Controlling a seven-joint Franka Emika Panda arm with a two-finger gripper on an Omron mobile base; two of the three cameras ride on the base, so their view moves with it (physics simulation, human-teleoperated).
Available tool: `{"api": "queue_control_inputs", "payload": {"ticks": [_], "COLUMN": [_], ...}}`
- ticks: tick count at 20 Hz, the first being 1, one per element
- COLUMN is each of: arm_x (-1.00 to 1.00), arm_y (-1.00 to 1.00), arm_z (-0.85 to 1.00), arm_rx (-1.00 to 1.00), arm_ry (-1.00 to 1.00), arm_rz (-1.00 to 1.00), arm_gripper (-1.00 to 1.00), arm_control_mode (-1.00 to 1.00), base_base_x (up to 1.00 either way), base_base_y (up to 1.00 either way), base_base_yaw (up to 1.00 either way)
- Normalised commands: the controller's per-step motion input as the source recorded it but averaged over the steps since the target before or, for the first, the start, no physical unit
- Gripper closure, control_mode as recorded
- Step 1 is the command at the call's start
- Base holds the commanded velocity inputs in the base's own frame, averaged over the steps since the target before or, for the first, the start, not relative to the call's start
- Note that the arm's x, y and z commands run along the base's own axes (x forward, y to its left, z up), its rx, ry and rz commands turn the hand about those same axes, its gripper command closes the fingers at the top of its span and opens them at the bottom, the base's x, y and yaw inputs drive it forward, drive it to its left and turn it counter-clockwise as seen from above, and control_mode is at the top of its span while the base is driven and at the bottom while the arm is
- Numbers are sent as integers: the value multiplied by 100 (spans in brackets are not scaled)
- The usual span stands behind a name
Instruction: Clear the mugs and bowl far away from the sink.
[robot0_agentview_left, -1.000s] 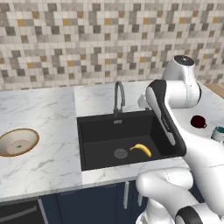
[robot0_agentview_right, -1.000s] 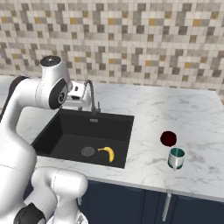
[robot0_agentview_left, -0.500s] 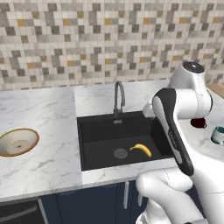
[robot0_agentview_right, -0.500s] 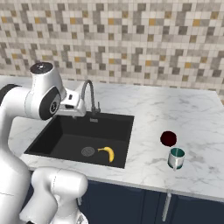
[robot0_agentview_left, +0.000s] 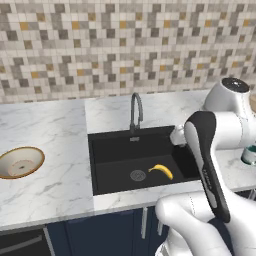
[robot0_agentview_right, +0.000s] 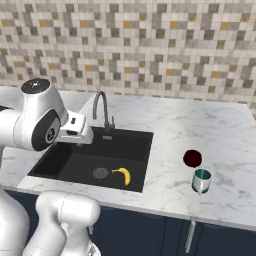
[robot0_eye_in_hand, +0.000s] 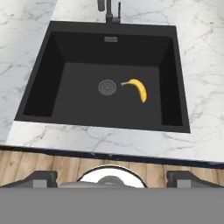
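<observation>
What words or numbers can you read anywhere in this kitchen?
None: no words, numbers or signs are readable.
The small pale plate on the sink's back wall is too blurred to read.
The maroon mug, the metal mug, the bowl and the banana carry no writing.

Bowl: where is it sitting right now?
In the left base view, the bowl sits on the marble counter at the far left, well left of the black sink.
</observation>
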Motion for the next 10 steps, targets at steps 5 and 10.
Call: {"api": "queue_control_inputs", "payload": {"ticks": [5, 10], "arm_x": [0, 0], "arm_y": [0, 0], "arm_z": [0, 0], "arm_rx": [0, 0], "arm_ry": [0, 0], "arm_rz": [0, 0], "arm_gripper": [-100, -100], "arm_control_mode": [100, 100], "base_base_x": [-4, 0], "base_base_y": [-98, -100], "base_base_yaw": [0, 0]}}
